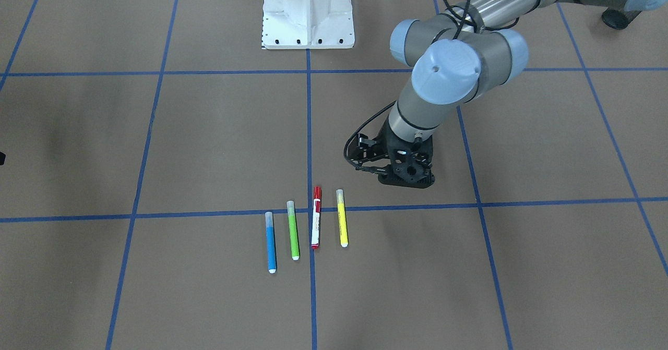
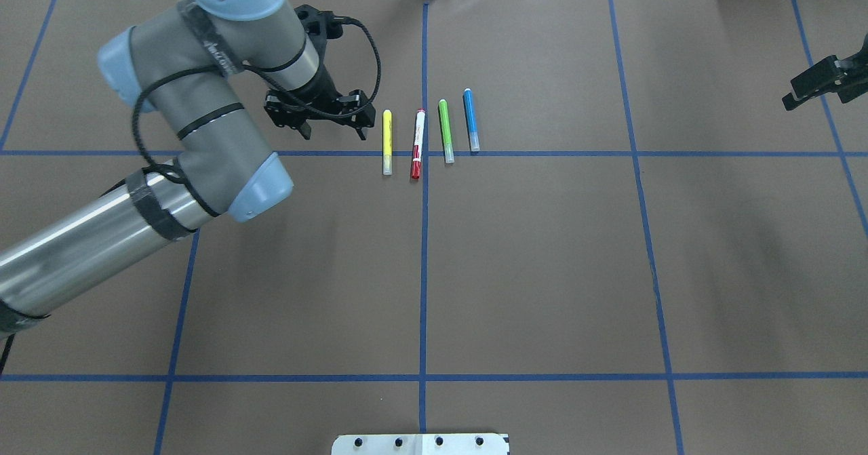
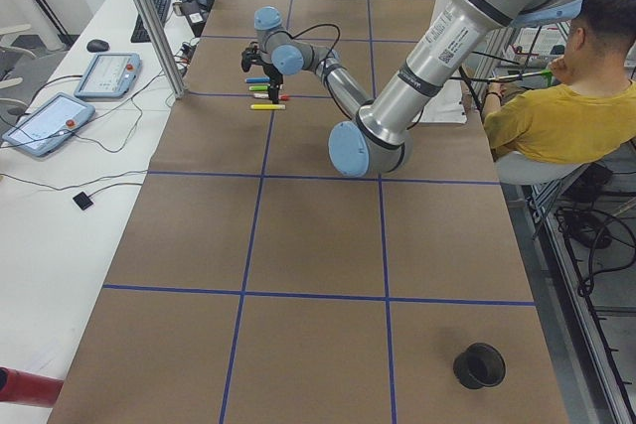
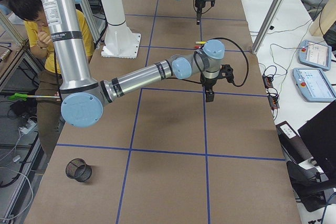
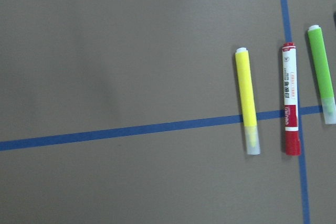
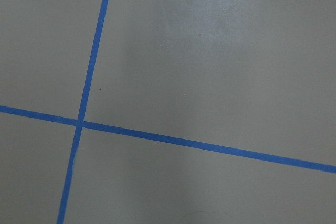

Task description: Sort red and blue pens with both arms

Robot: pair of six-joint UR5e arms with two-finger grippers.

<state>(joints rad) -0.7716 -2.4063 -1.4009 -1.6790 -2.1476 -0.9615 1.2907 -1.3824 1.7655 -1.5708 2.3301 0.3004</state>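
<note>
Four pens lie side by side on the brown table. The red pen has a white barrel and lies on a blue tape line, with the blue pen two places to its right. My left gripper hangs open and empty just left of the row, beside the yellow marker. The left wrist view holds the red pen but not the blue one. My right gripper is far off at the table's right edge over bare paper; whether its fingers are open or shut is unclear.
A yellow marker and a lime-green marker flank the red pen. The white pedestal stands at the robot's side. A black mesh cup sits near one table end. A seated person is beside the table.
</note>
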